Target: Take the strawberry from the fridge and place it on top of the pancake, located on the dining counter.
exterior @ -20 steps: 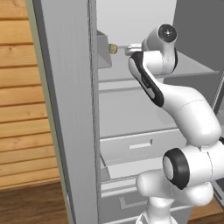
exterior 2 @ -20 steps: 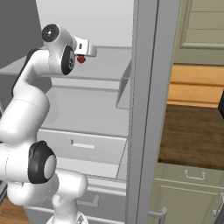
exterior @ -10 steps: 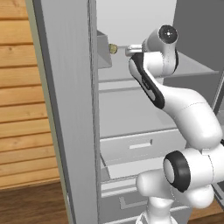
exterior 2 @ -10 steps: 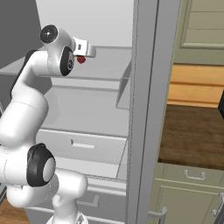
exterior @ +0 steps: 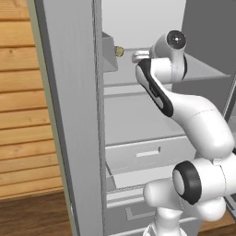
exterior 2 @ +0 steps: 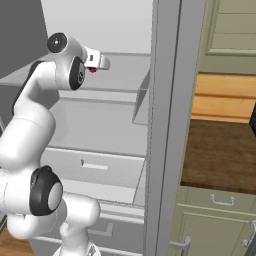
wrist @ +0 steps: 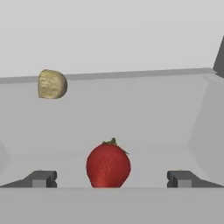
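- gripper [wrist: 111, 178] jaws spread wide, holding nothing
- strawberry [wrist: 108, 166] sits on the fridge [exterior: 73, 115] shelf between the fingertips [wrist: 41, 178]
- yellowish lump [wrist: 52, 84] further back, off to the left

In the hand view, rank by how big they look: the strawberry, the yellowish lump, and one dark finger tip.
1. Strawberry, largest, though it sits nearer the camera than the lump, which inflates it.
2. Yellowish lump, smaller and farther back on the fridge shelf.
3. Finger tip, a low sliver, smallest.
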